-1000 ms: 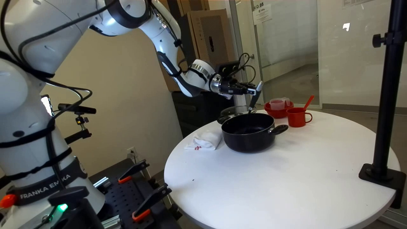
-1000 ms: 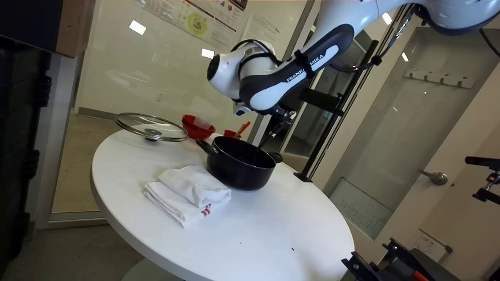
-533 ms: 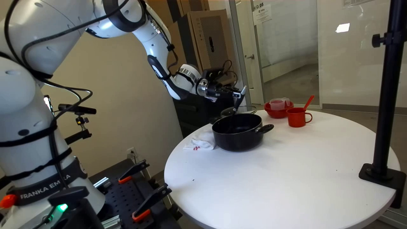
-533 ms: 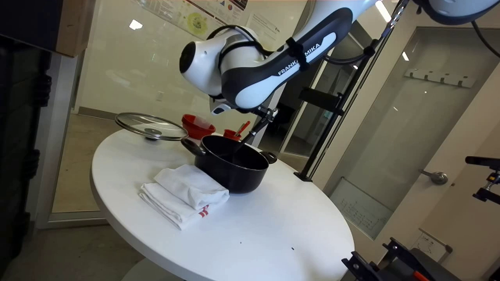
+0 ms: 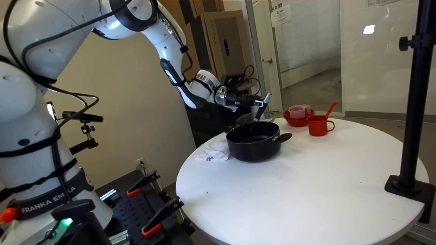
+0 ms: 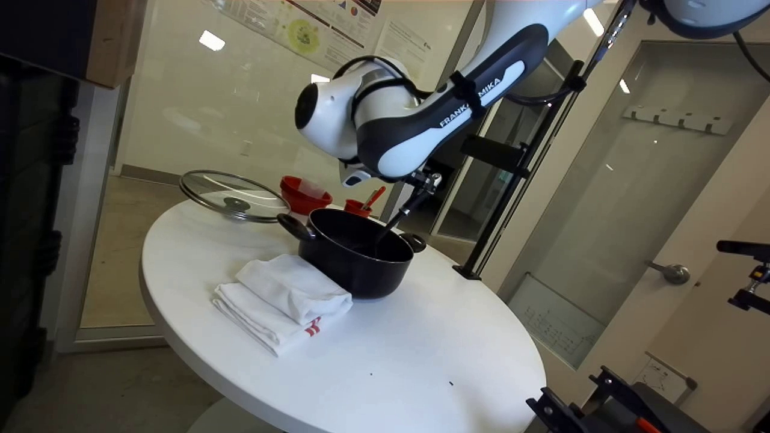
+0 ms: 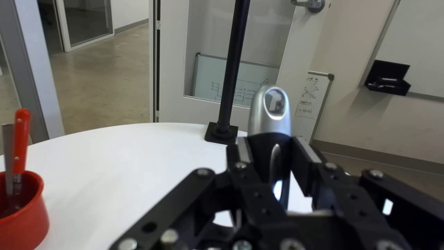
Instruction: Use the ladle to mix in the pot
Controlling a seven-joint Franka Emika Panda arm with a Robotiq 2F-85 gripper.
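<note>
Gripper (image 7: 272,152) around ladle (image 5: 261,111) in pot (image 5: 253,150)

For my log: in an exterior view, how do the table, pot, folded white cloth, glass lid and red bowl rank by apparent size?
In an exterior view, largest to smallest:
1. Table
2. Pot and folded white cloth: too close to rank, the latter being nearer the camera
3. Glass lid
4. Red bowl

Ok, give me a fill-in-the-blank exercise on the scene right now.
The jaws grip the handle of the ____.
That tool's lower end is inside the black ____.
The folded cloth is mostly ____.
The red-handled utensil stands in a mug coloured ____.

Missing words: ladle; pot; white; red.
</note>
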